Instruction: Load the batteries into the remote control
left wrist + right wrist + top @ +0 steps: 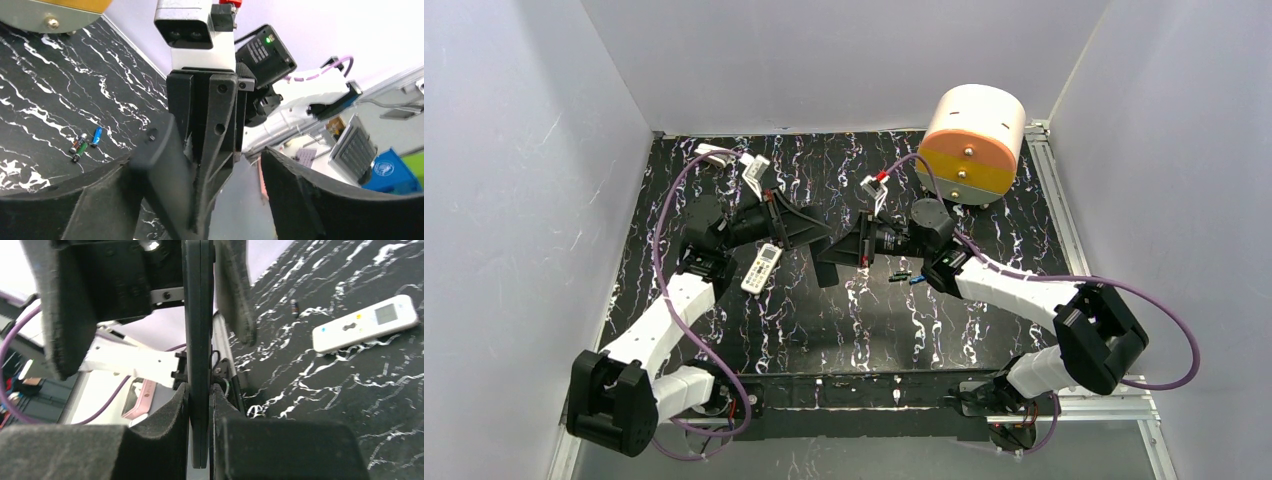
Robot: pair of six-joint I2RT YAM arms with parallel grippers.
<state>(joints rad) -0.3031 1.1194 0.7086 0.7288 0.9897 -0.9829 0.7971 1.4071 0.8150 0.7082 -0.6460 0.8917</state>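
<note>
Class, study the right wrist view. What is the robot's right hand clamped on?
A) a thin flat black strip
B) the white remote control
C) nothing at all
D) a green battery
A: the right hand presses on both faces of the thin flat black strip, while the remote control lies apart on the table.

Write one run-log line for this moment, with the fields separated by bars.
right gripper: shut on black strip | left gripper: open around same strip | remote control: lying on table | batteries: loose on table, not loaded
</note>
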